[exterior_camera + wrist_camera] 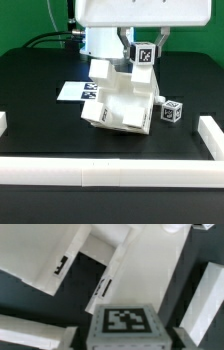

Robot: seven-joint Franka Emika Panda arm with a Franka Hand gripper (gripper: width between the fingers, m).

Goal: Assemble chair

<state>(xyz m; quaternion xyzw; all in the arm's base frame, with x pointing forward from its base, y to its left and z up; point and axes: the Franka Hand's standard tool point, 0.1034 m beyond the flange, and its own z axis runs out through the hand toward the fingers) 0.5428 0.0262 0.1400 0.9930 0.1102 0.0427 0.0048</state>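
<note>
Exterior view is showing the arm (115,15) hanging down over the middle of the black table (40,65). The gripper (143,48) is clamping a small cube (143,56), its jaws pressing on opposite sides of the cube, and a black-and-white tag on the cube is facing the camera. The cube is standing close to upright, and its lower end is meeting the upper part of the chair assembly (115,108) toward the exterior view's right; the frames are not settling whether it is seated in a joint or only touching. The chair assembly, several chunky white pieces already joined, is sitting tilted near the table's centre. A loose cube (172,112), small and tagged, is lying on the table near the assembly on the exterior view's right, apart from it. The marker board (70,91) is lying flat behind the assembly toward the exterior view's left, with its near edge partly hidden by the white pieces. Border rails (110,174) are running along the front of the table, and shorter ones are sitting at both sides. Wrist view is looking along the held cube: its tagged face is filling the space between the fingers (80,338), and the gripper (126,339) is bearing on it from either side. Beyond the cube, white panels of the chair assembly (45,258) are lying at a slant, with dark table showing between them.
</note>
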